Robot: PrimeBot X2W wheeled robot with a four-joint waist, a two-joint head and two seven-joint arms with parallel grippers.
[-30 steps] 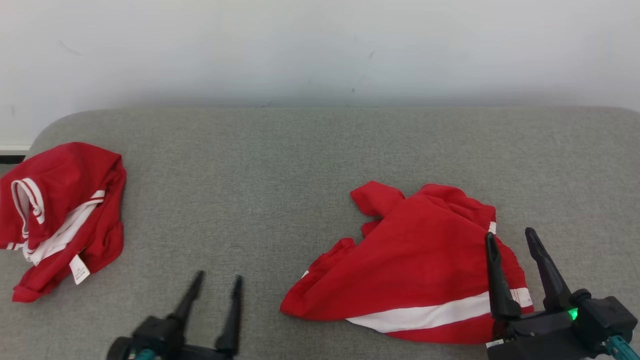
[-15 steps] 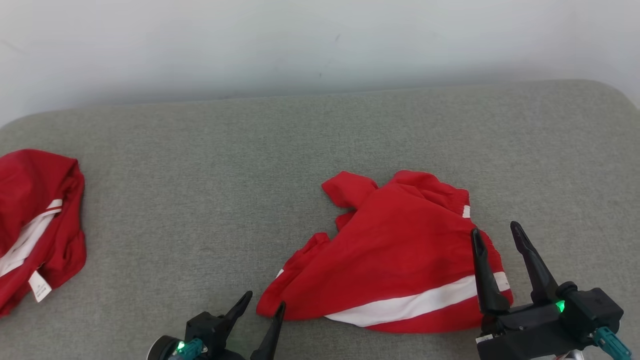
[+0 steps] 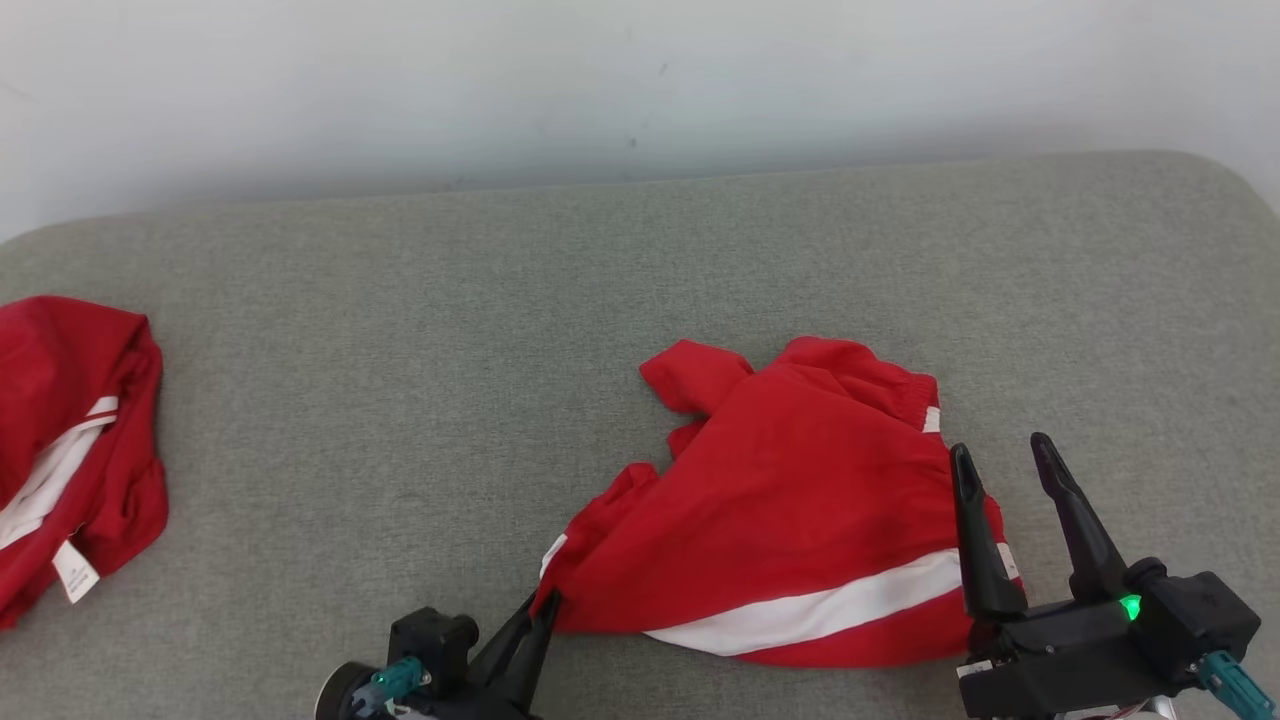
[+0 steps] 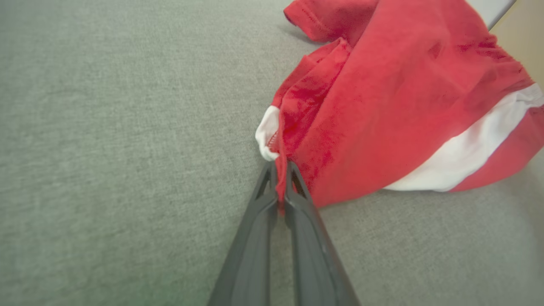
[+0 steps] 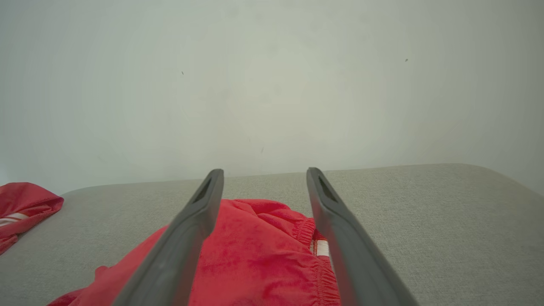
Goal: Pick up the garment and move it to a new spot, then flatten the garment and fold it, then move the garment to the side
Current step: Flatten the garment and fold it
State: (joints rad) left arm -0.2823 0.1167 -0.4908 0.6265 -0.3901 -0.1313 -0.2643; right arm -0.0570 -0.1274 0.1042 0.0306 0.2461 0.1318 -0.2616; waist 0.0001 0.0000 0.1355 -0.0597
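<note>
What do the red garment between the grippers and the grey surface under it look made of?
Red garment: soft knit fabric, probably cotton or polyester; matte, creased, with a gathered elastic waistband.
Grey surface: woven upholstery cloth, likely padded; heathered weave, rounded corners.

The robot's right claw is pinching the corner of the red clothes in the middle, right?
No, it's the left gripper that is pinching that corner of the red garment, shut on it, as the left wrist view shows. The right gripper is open.
</note>
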